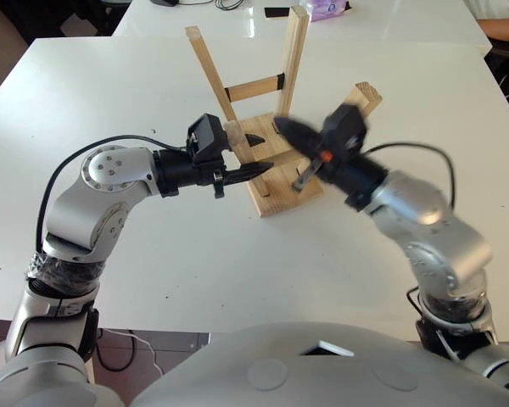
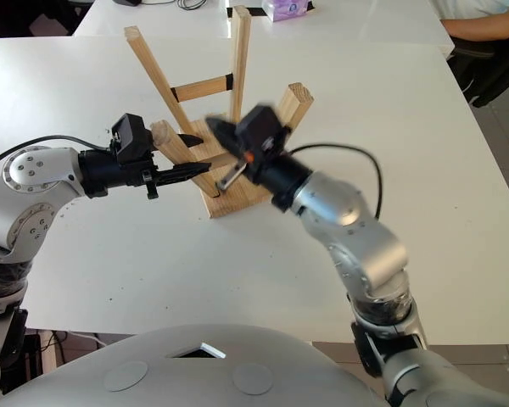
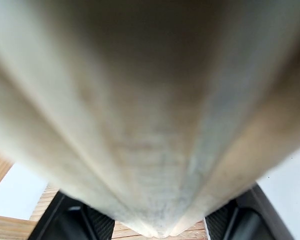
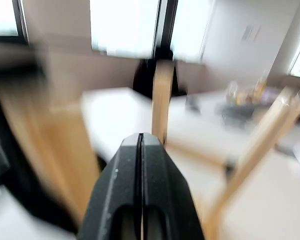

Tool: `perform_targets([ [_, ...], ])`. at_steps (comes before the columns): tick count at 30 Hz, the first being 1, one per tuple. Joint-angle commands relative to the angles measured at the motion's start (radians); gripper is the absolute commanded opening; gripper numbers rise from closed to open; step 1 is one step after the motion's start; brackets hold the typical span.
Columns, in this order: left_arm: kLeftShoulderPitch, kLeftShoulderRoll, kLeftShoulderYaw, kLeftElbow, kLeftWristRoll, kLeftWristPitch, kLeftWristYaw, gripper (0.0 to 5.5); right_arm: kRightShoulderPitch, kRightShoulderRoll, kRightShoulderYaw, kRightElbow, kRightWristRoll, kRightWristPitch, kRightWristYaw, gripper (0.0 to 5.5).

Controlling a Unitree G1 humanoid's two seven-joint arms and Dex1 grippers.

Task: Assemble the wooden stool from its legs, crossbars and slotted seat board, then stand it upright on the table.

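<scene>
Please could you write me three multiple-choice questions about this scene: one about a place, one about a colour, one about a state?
1. Where does the flat slotted wooden seat board lie?
A) on the white table
B) on the floor
C) in the air
2. What colour is the band at one end of the wooden crossbar?
A) red
B) black
C) blue
3. How is the right claw?
A) wide open
B) shut on a leg
C) shut, empty
Answers: 1 A, the board rests on the tabletop; 2 B, a black band shows there; 3 C, its fingers meet with nothing between.
</scene>
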Motion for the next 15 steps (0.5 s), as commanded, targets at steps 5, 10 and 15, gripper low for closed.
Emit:
perform_targets([
  [5, 0.059, 0.115, -0.021, 0.109, 0.048, -0.004, -0.147, 2.04, 0.055, -0.316, -0.411, 0.272, -0.077, -0.065, 0.054, 0.0],
  [10, 0.067, 0.145, 0.002, 0.155, 0.03, -0.069, -0.248, 2.04, 0.104, -0.243, -0.348, 0.377, -0.091, -0.069, 0.06, 0.0],
  [15, 0.033, 0.116, -0.027, 0.198, 0.044, -0.086, -0.25, 2.04, 0.161, -0.05, -0.005, 0.057, 0.151, 0.05, 0.089, 0.0],
])
